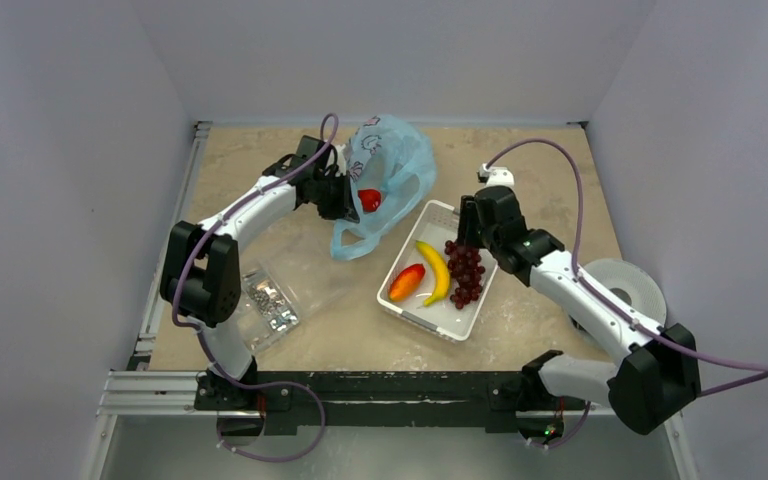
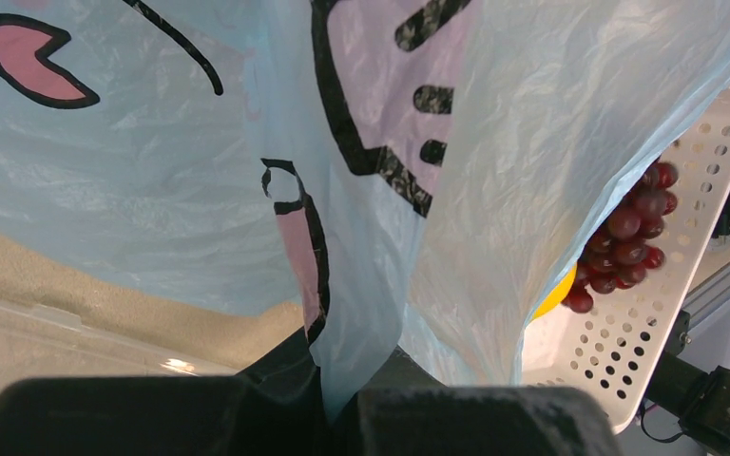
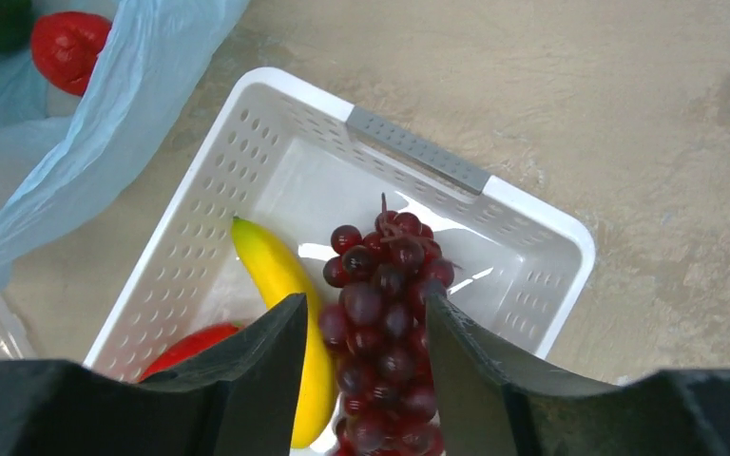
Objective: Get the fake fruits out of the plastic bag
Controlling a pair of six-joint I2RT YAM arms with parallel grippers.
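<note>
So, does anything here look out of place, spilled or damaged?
Nothing looks spilled or damaged. The plastic bag is pinched between the left fingers, and a small red fruit shows at its opening. The only stray thing is a clear packet of metal bits lying near the left arm.

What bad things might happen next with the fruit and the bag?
The small red fruit sits at the mouth of the thin light-blue plastic bag, which the left gripper pinches; a tug might tip it onto the table. The right gripper hovers above the dark-red grape bunch in the white perforated basket; lowering might snag it.
</note>
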